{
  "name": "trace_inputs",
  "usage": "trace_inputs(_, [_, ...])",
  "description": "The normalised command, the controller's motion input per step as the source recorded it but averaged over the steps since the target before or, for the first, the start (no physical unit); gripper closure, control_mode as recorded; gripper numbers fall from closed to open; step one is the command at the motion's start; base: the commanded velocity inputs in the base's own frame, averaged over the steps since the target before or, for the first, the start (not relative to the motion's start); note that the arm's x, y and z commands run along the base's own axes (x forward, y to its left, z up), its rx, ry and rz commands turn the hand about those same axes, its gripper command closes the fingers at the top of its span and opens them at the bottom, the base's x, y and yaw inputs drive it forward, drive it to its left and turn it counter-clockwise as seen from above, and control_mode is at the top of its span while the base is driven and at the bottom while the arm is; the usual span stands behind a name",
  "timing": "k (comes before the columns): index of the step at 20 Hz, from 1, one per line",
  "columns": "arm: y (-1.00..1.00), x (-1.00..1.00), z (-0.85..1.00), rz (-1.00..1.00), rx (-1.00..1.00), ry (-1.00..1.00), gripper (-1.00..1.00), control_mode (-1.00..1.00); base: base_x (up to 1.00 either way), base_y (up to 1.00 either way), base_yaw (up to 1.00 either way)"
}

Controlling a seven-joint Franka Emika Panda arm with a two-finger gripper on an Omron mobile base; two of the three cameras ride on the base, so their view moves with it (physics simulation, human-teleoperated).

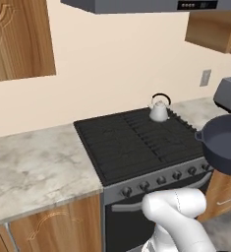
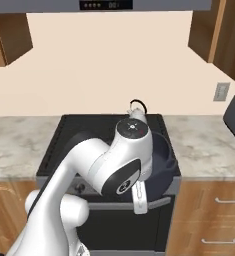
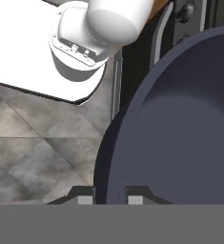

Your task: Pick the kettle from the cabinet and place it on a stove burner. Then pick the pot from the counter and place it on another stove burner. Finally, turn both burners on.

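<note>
The wide round dark blue-grey matte pot (image 1: 224,142) is up in the air at the front right corner of the black cooktop w/ ridged grate burners (image 1: 136,140), hanging over the stove's front edge & the row of small round knobs (image 1: 161,180), not resting on anything. In the hand view the two-finger gripper (image 3: 109,199) is clamped on the pot's rim, one dark tip on each side of the wall, so it's def grasping the pot, w/ grey tiled floor (image 3: 32,147) and the oven's silver bar handle (image 3: 161,33) below it. From the right base view the white arm mostly blocks the pot (image 2: 161,160), you just see its side poking out at the stove front. The small silver-grey kettle w/ thin black arched handle (image 1: 159,109) sits upright on the back right burner, well apart from the pot. Pale marbled stone counter (image 1: 33,167) runs either side of the stove, boxy grey toaster (image 1: 229,93) on the right bit near the wall, grey range hood (image 2: 119,5) overhead.
</note>
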Motion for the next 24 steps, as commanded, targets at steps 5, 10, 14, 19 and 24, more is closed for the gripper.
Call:
trace_inputs(5, [0.0,0.0,0.0,0.0,0.0,0.0,1.0,1.0,0.36,-0.14,-0.04])
trace_inputs(10, [0.0,0.0,0.0,0.0,0.0,0.0,1.0,1.0,0.31,-0.17,-0.04])
trace_inputs(14, [0.0,0.0,0.0,0.0,0.0,0.0,1.0,1.0,0.32,-0.26,-0.01])
trace_inputs(19, [0.0,0.0,0.0,0.0,0.0,0.0,1.0,1.0,0.47,-0.12,-0.02])
trace_inputs(24, [0.0,0.0,0.0,0.0,0.0,0.0,1.0,1.0,0.51,-0.06,-0.01])
